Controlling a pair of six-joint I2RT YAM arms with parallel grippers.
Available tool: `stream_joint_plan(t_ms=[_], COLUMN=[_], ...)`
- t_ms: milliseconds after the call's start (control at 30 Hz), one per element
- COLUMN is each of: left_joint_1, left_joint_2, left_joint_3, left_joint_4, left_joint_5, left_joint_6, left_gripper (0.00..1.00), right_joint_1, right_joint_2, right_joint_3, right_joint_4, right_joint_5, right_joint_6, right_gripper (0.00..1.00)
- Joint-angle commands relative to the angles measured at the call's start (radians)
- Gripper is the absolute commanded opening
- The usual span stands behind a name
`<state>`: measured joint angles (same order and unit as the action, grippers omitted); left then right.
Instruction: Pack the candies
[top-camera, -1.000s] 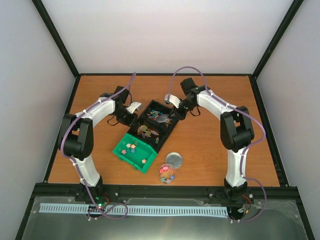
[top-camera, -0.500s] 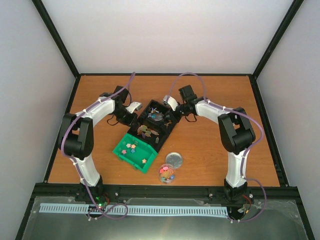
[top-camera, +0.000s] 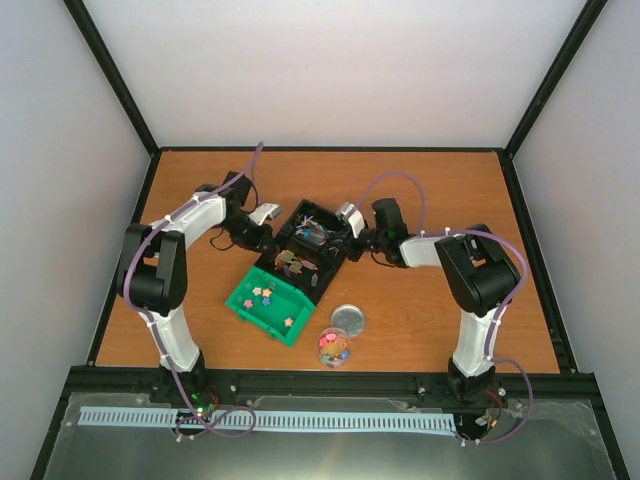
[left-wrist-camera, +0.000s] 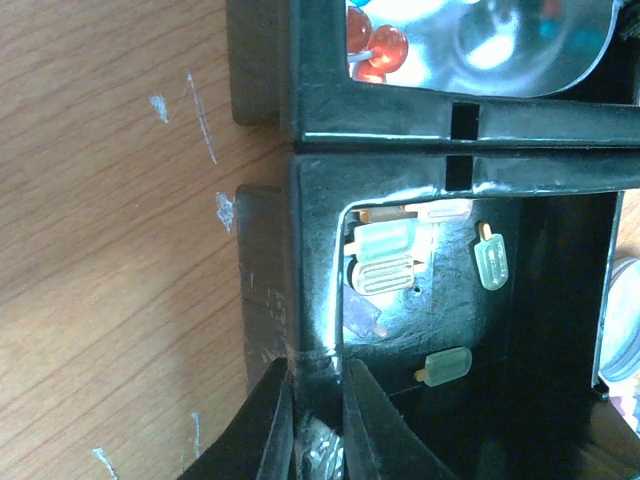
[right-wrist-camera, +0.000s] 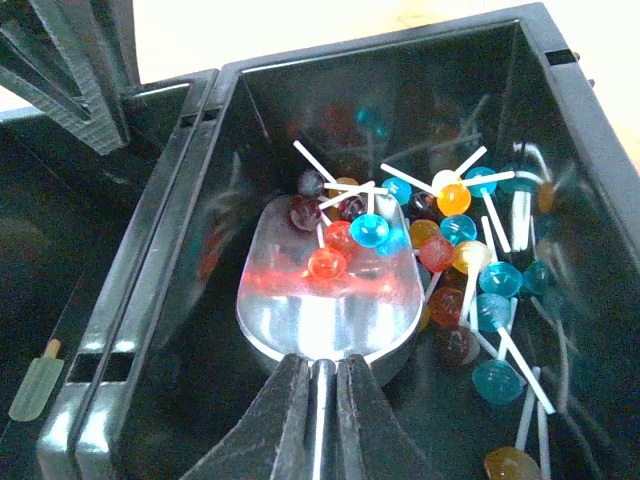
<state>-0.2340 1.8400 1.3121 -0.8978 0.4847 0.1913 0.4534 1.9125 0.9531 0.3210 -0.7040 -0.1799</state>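
Note:
Tiny star-shaped candies (top-camera: 264, 296) lie in the green tray (top-camera: 250, 313), and more fill the small clear jar (top-camera: 334, 347). My right gripper (right-wrist-camera: 320, 400) is shut on the handle of a silver scoop (right-wrist-camera: 325, 300). The scoop lies in the black tray's far compartment and carries a few small lollipops (right-wrist-camera: 345, 238). My left gripper (left-wrist-camera: 317, 420) is shut on the black tray's side wall (left-wrist-camera: 318, 290). In the top view the black tray (top-camera: 337, 262) sits between the left gripper (top-camera: 266, 238) and the right gripper (top-camera: 350, 236).
A round silver lid (top-camera: 348, 320) lies on the table beside the jar. Loose lollipops (right-wrist-camera: 480, 280) crowd the scoop's compartment. Popsicle-shaped pieces (left-wrist-camera: 385, 255) lie in the near compartment. The green tray touches the black tray's front corner.
My right arm has dropped lower and swung in toward the black tray, bringing the scoop down into the lollipop compartment. The left arm has hardly moved.

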Motion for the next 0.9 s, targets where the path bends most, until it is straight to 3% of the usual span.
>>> stream_joint_plan(t_ms=[0, 567, 867], left_joint_1=[0.02, 0.055, 0.057], left_joint_2=[0.05, 0.037, 0.039], left_joint_3=[-0.005, -0.008, -0.001], left_joint_4=[0.021, 0.008, -0.001], left_joint_5=[0.016, 0.004, -0.009], left_joint_6=[0.015, 0.005, 0.003], left_gripper=[0.01, 0.01, 0.01], right_joint_1=[0.006, -0.038, -0.08], right_joint_2=[-0.045, -0.116, -0.136], right_joint_3=[-0.071, -0.263, -0.321], right_joint_4=[0.37, 0.513, 0.669], right_joint_5=[-0.071, -0.121, -0.149], right_joint_6=[0.106, -0.005, 0.106], right_gripper=[0.03, 0.03, 0.03])
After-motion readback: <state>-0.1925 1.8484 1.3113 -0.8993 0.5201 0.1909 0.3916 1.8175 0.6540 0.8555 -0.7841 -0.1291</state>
